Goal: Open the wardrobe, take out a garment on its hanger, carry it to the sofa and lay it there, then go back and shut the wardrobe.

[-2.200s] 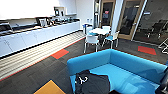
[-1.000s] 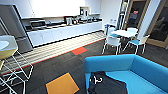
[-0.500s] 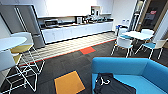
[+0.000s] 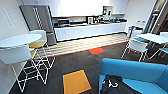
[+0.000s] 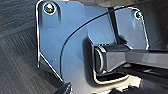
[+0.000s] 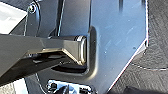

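Head view: the garment [image 4: 113,84] is lying bundled on the seat of the sofa [image 4: 130,71], nearest to me at lower right, with the curved hook of the hanger [image 4: 115,84] showing white on the dark fabric. An orange carpet tile [image 4: 75,81] is sitting just left of the sofa. To the left, a round white tabletop [image 4: 18,40] is standing among white chairs. Farther off, a kitchen counter [image 4: 87,30] is running along the far wall. I cannot tell how my left or right fingers are standing.
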You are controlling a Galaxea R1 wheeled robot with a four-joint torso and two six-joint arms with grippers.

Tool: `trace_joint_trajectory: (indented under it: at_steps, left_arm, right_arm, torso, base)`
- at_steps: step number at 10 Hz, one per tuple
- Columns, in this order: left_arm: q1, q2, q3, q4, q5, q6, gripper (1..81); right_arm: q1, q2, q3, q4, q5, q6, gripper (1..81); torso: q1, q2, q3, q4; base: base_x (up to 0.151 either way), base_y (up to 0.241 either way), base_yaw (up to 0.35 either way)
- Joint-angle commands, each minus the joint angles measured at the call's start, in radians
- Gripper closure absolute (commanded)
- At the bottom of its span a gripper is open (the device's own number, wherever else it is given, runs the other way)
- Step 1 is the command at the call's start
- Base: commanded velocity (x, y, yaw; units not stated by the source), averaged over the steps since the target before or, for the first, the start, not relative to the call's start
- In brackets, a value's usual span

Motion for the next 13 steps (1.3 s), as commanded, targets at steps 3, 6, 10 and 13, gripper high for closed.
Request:
trace_joint_trajectory:
  at_steps: [3,6,10,13]
  left_arm:
    - [-0.025,0.009,0.000,-0.002,0.076,0.002,1.0]
    - [-0.025,0.009,-0.002,-0.002,0.076,0.002,1.0]
    - [-0.025,0.009,-0.002,-0.001,0.077,0.002,1.0]
    - [-0.017,0.008,-0.002,-0.001,0.086,0.006,1.0]
  right_arm:
    - [0.022,0.001,-0.007,0.001,-0.051,-0.001,1.0]
    - [0.023,0.003,-0.007,0.001,-0.053,0.004,1.0]
    - [0.023,0.003,-0.005,0.001,-0.053,-0.002,1.0]
    - [0.024,0.003,-0.009,0.001,-0.051,0.002,1.0]
  torso:
    - [0.000,0.000,0.000,0.000]
    - [0.000,0.000,0.000,0.000]
    - [0.000,0.000,0.000,0.000]
    - [0.000,0.000,0.000,0.000]
  base:
    - [0.000,0.000,0.292]
    - [0.000,0.000,0.292]
    - [0.000,0.000,0.292]
    - [0.000,0.000,0.292]
